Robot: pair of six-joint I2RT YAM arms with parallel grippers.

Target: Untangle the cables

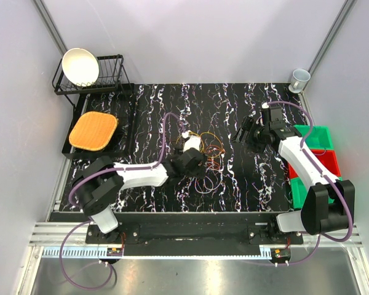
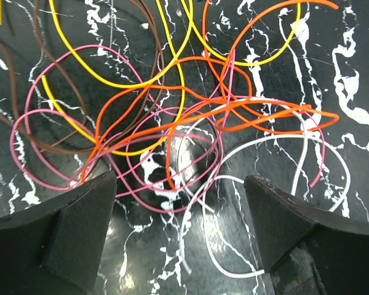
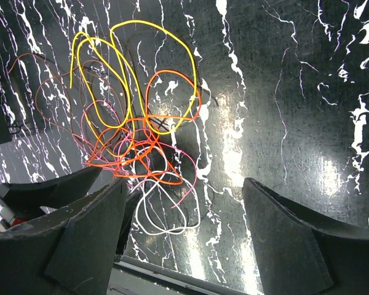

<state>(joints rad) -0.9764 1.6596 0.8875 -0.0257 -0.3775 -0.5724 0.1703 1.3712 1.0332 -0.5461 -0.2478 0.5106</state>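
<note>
The cables (image 1: 213, 152) lie in one loose tangle on the black marbled table, near its middle. In the left wrist view the tangle (image 2: 172, 125) shows yellow, orange, pink, brown and white wires looped over each other. My left gripper (image 2: 179, 179) is open just above the tangle's near edge, with pink and white loops between its fingers; it holds nothing. It also shows in the top view (image 1: 200, 161). My right gripper (image 1: 243, 134) is open and empty, raised to the right of the tangle. From its wrist view (image 3: 186, 182) the cables (image 3: 135, 144) lie to the left.
A black dish rack (image 1: 111, 77) with a white bowl (image 1: 80, 66) stands at the back left, and an orange mat (image 1: 93, 130) lies in front of it. A cup (image 1: 300, 78) is at the back right. Green (image 1: 317, 134) and red (image 1: 327, 161) bins line the right edge.
</note>
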